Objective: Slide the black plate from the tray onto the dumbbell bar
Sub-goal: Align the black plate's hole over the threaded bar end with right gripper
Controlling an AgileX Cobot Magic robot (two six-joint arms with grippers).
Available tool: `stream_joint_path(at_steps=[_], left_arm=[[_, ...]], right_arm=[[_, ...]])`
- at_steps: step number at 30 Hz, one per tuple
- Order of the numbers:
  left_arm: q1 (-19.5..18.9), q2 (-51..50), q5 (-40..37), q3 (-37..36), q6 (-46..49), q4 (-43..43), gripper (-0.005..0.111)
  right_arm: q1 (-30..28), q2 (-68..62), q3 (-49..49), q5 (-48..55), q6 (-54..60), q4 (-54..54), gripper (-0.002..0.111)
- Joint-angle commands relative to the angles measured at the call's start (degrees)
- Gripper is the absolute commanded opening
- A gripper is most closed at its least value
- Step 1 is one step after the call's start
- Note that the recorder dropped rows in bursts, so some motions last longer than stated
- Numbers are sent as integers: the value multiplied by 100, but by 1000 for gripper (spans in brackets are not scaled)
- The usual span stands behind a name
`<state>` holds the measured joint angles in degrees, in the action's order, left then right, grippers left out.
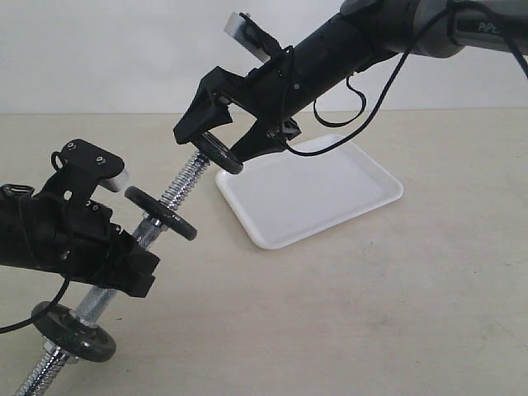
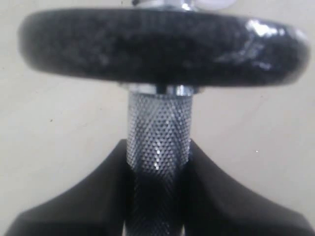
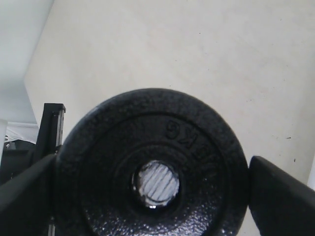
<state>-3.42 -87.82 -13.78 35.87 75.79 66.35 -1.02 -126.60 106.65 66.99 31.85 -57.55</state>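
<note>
Iron-heavy, stiff black plate point(image 3: 147, 128) pinched by its rim in right hand point(image 1: 210, 142); left hand point(image 1: 136, 268) clamps dumbbell bar point(image 1: 177, 191).

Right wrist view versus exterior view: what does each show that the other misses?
Right wrist only: the hole in the black plate, with the threaded end of the bar showing through it. Exterior only: the tray, the left claw gripping the bar, and two other discs on it. Both: the black plate held in the right claw.
</note>
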Motion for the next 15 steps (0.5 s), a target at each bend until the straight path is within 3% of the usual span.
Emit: stream_joint_path(at_steps=[1,15], left_arm=[[18,232,181,221,51,277,4],[18,232,216,221,522,197,4]], right_arm=[[94,141,85,297,17,-408,0],[94,141,85,297,28,-419,0]])
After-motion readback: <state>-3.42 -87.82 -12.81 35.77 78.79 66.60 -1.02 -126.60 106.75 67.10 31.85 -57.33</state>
